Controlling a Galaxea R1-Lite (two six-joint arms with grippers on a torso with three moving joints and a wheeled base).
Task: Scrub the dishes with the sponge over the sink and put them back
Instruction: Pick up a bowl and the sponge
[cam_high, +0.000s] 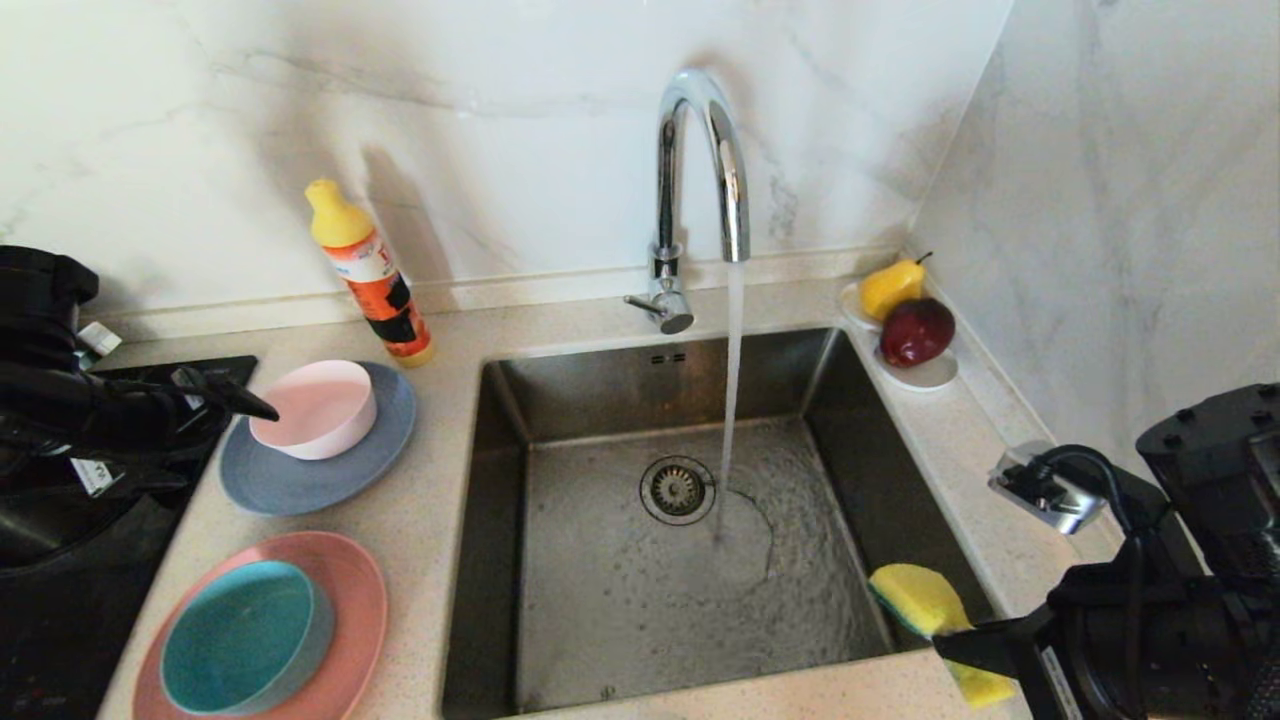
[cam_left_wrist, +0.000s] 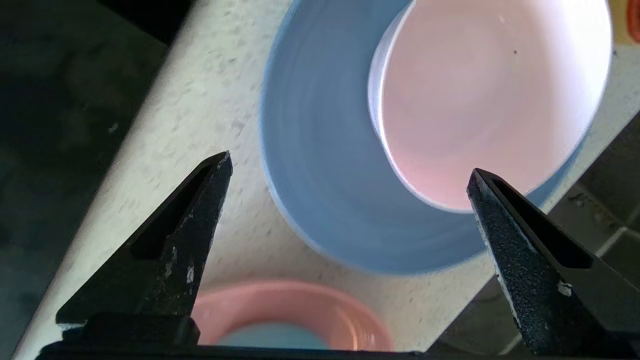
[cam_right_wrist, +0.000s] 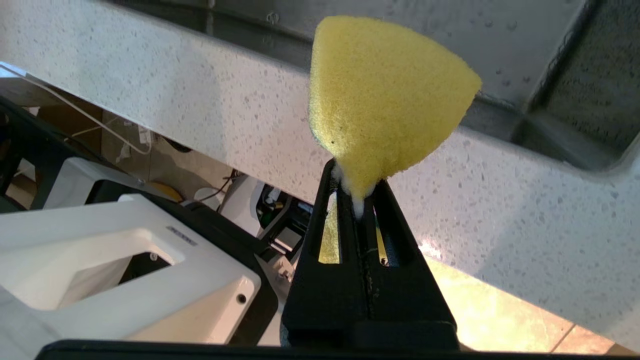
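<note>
A pale pink bowl (cam_high: 315, 408) sits on a grey-blue plate (cam_high: 300, 485) on the counter left of the sink (cam_high: 600, 600). Nearer me, a teal bowl (cam_high: 245, 635) rests in a salmon-pink plate (cam_high: 350, 590). My left gripper (cam_high: 240, 398) hovers open by the pink bowl's left rim. In the left wrist view the open left gripper (cam_left_wrist: 350, 164) is empty, above the blue plate (cam_left_wrist: 320, 175) and pink bowl (cam_left_wrist: 490, 100). My right gripper (cam_high: 950, 645) is shut on the yellow sponge (cam_high: 925, 600) at the sink's near right corner. Sponge (cam_right_wrist: 385, 95) sticks out past the right gripper (cam_right_wrist: 357, 190).
Water runs from the chrome faucet (cam_high: 700, 150) onto the basin floor by the drain (cam_high: 677, 490). An orange soap bottle (cam_high: 370, 275) stands behind the plates. A white dish (cam_high: 925, 375) with a pear and an apple sits back right. A black cooktop (cam_high: 60, 560) lies at left.
</note>
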